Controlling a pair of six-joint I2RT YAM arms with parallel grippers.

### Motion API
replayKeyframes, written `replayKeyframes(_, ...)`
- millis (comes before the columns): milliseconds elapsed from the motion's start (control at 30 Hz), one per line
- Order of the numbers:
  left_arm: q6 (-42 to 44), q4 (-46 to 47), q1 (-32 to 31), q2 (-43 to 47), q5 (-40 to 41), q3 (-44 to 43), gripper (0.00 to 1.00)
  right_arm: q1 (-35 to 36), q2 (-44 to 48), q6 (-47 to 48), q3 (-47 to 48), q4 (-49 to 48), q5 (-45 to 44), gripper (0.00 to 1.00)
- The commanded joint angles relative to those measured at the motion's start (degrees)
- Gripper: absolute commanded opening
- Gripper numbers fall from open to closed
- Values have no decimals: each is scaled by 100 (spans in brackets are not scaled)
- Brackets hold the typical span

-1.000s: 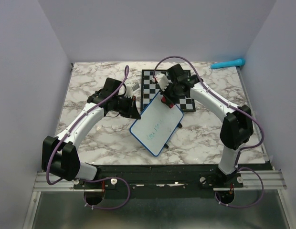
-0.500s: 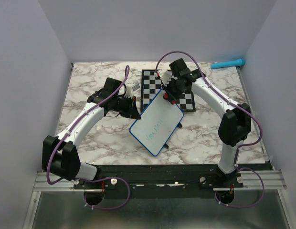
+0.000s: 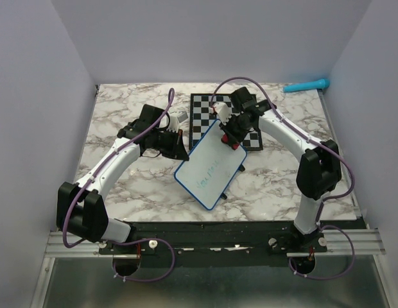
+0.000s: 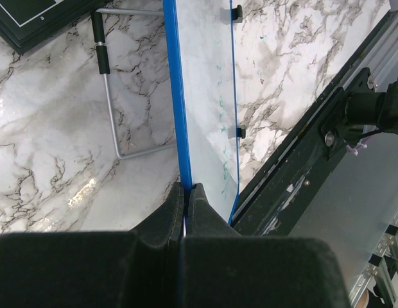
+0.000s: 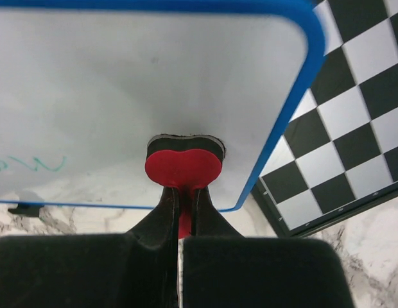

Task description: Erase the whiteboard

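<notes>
The whiteboard (image 3: 210,165) is white with a blue rim and stands tilted at the table's middle, faint teal writing on its lower half. My left gripper (image 3: 183,153) is shut on its left rim; in the left wrist view the blue rim (image 4: 178,122) runs up from between the jaws (image 4: 186,188). My right gripper (image 3: 232,138) is shut on a red eraser (image 5: 183,165) with a black felt pad, pressed against the board's upper right part (image 5: 141,83). Teal writing (image 5: 29,164) shows at the left in the right wrist view.
A black-and-white chessboard (image 3: 253,136) lies behind the whiteboard, partly under it, and also shows in the right wrist view (image 5: 353,115). A teal marker (image 3: 306,85) lies at the back right corner. A wire stand (image 4: 112,115) props the board from behind.
My right gripper has moved with the eraser from the board's top edge down and right onto its upper right surface. The left arm and the board have not moved.
</notes>
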State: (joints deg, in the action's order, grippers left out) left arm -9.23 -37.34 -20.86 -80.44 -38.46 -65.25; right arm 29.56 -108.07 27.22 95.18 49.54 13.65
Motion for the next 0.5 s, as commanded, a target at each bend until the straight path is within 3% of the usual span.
replayKeyframes(0,150,-28,-85,-41,-329,-111,0,32,286,108,-517,-67,138,1)
replayKeyframes(300,-210,438,-85,108,-347,162,0,50,945,-436,-544,143,708,1)
replayKeyframes(467,-307,526,-85,73,-356,188,0,339,1569,-779,-1632,-250,964,1)
